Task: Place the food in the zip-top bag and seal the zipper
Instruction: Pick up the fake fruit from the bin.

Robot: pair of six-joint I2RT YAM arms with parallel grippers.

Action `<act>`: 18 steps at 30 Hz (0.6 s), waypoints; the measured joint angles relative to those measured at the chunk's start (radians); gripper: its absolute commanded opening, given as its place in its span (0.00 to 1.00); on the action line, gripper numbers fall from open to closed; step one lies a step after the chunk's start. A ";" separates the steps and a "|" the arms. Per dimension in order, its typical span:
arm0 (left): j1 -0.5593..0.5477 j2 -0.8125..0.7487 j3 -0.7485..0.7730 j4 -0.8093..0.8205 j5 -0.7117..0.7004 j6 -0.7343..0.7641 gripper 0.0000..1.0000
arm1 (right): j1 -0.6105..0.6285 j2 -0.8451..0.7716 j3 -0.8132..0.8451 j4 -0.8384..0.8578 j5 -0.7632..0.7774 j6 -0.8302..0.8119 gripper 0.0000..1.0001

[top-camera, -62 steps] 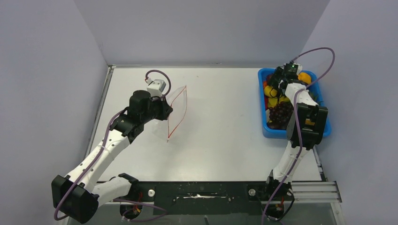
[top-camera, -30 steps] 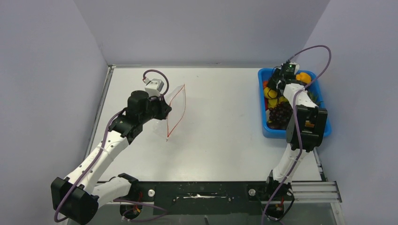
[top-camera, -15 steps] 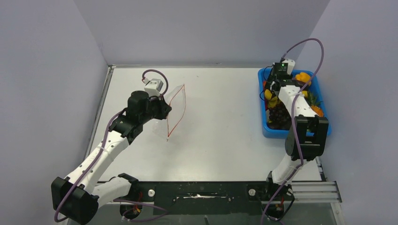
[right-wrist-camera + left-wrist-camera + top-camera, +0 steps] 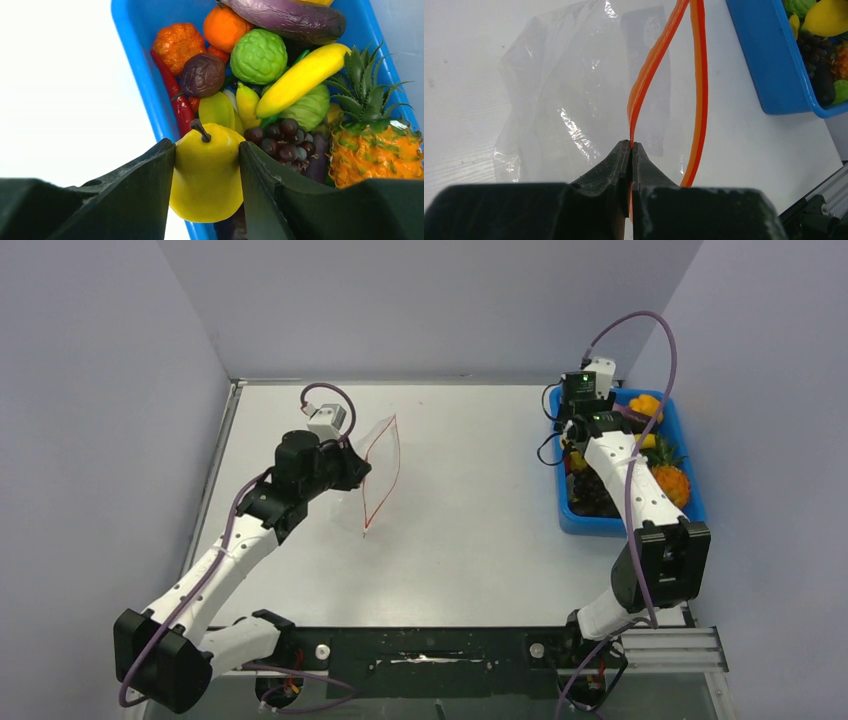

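The clear zip-top bag point(image 4: 378, 478) hangs upright over the table with its mouth open. My left gripper point(image 4: 631, 145) is shut on one side of the red zipper point(image 4: 651, 65); the other side bows away to the right. My right gripper point(image 4: 206, 144) is shut on a yellow toy pear point(image 4: 207, 172) and holds it above the left rim of the blue bin point(image 4: 145, 65). In the bin lie a banana point(image 4: 300, 77), grapes point(image 4: 285, 137), a pineapple point(image 4: 375, 145), a green round fruit point(image 4: 259, 56) and an orange point(image 4: 225, 27).
The blue bin point(image 4: 600, 522) stands at the table's far right, against the wall. It also holds an eggplant point(image 4: 285, 17) and a red chili point(image 4: 177, 102). The right arm point(image 4: 640, 490) reaches over the bin. White table lies between bag and bin.
My right gripper has risen out of the bin with the yellow pear and moved left to the bin's left rim. The left gripper and bag have shifted only slightly.
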 measured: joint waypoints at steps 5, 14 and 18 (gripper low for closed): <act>0.000 0.014 0.008 0.010 0.009 -0.044 0.00 | 0.088 -0.055 0.000 -0.019 0.062 -0.038 0.34; 0.000 0.054 0.013 0.075 0.042 -0.119 0.00 | 0.312 -0.170 -0.007 -0.016 0.058 -0.080 0.34; 0.000 0.091 0.015 0.105 0.068 -0.145 0.00 | 0.399 -0.219 -0.027 0.021 -0.007 -0.083 0.35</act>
